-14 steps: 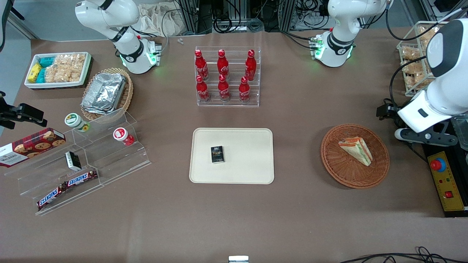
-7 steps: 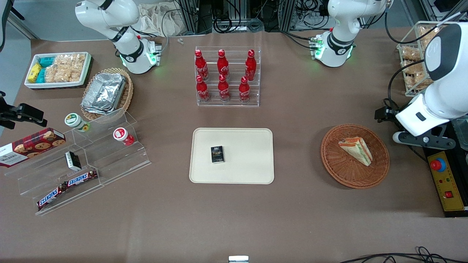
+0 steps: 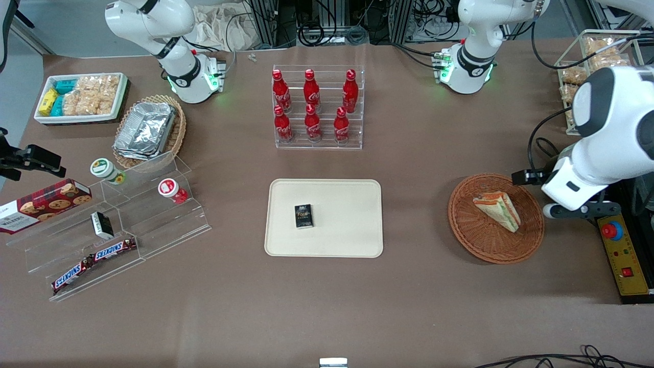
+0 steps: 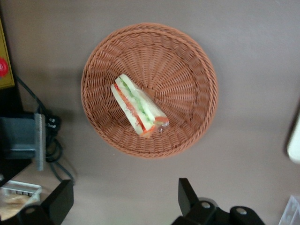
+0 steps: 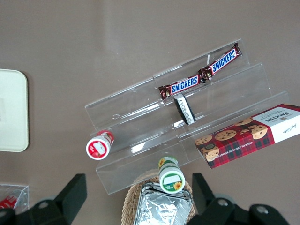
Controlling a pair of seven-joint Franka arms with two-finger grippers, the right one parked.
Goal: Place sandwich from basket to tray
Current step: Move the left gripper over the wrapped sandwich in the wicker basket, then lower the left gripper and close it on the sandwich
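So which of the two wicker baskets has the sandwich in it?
The reddish-brown basket, under the open end effector; the sandwich lies in it. The tan basket holds foil containers.

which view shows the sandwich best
The left wrist view: it looks straight down on the sandwich in the basket, filling layers plain, with the open gripper above the basket. The front view shows the sandwich smaller. The right wrist view does not show it.

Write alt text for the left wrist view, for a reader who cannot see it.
A wrapped sandwich lies inside a round wicker basket on a brown table. The left arm's hand hangs above the basket, open and empty, not touching anything.
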